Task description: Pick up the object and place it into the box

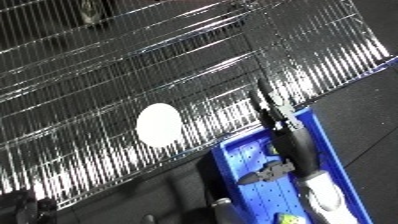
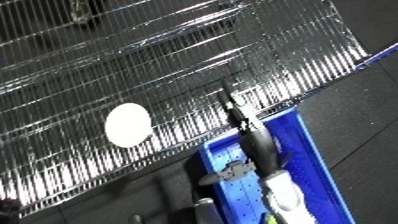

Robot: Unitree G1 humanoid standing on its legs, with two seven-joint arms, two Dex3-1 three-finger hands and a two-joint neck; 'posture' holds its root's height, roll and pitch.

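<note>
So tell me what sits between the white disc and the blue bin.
Only bare wire shelf and its front edge separate the white disc from the blue bin, clearest in the left eye view.

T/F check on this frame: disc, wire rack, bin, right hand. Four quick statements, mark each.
1. The white disc lies on the wire rack. True.
2. The disc is inside the blue bin. False: it is on the rack, left of the bin.
3. The right hand shows above the bin, by the rack's edge. True.
4. The right hand holds the disc. False: the two are apart.
</note>
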